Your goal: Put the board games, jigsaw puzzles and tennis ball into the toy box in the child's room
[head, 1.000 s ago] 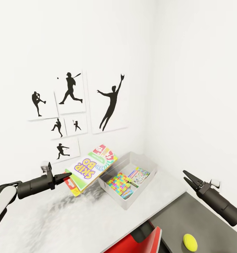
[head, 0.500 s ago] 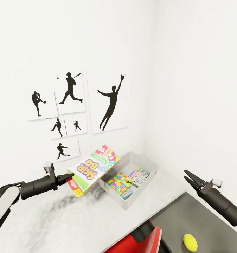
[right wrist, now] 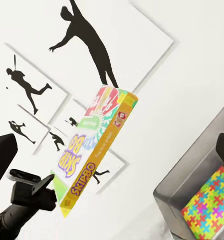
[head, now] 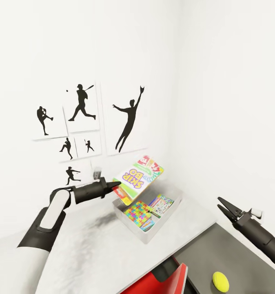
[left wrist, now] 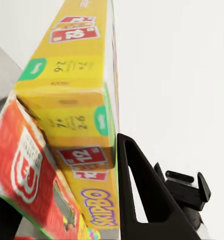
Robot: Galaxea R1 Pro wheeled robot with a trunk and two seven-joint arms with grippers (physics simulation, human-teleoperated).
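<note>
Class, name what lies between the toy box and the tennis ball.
In the head view, the white table's edge, the top of a red chair and part of the grey surface separate the toy box from the tennis ball.

Changes logged:

- My left gripper (head: 114, 187): has travelled up and toward the back wall, carrying forward to the near end of the toy box (head: 171, 207); my arm now shows its white forearm, raised.
- SKIP BO board game (head: 139, 177): clamped at its lower corner between my left fingers, moved from beside the toy box to above it, tilted, printed face up; formerly lower and over the table (head: 92, 253).
- My right gripper (head: 229, 208): drifted slightly lower and outward, jaws parted.
</note>
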